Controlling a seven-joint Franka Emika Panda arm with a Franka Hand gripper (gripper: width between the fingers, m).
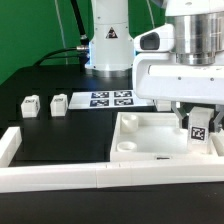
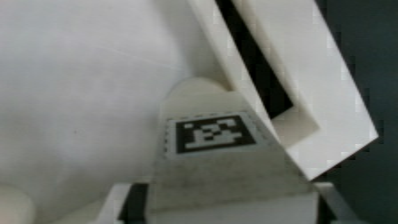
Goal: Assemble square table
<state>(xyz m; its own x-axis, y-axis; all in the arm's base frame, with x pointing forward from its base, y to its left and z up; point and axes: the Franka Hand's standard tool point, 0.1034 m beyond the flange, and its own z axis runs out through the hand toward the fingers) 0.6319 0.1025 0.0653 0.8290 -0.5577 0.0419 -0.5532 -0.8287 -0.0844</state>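
Your two-finger gripper (image 1: 197,116) is clenched on a small white tagged plastic leg (image 1: 198,131). It holds the leg at the three-o'clock end of the white square tray-like plastic tabletop (image 1: 140,132) in the exterior view. Well apart at nine o'clock, a second white leg (image 1: 58,102) and a third white leg (image 1: 31,104) lie on the black table (image 1: 70,135). The marker board (image 1: 112,98) lies at eleven.

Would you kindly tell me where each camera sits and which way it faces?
Exterior view: off the arm, beyond the white bars, facing the arm; arm and gripper show.
Wrist view: on the wrist, looking down at the gripped leg; only the fingers show.
Both: that leg, the tabletop.
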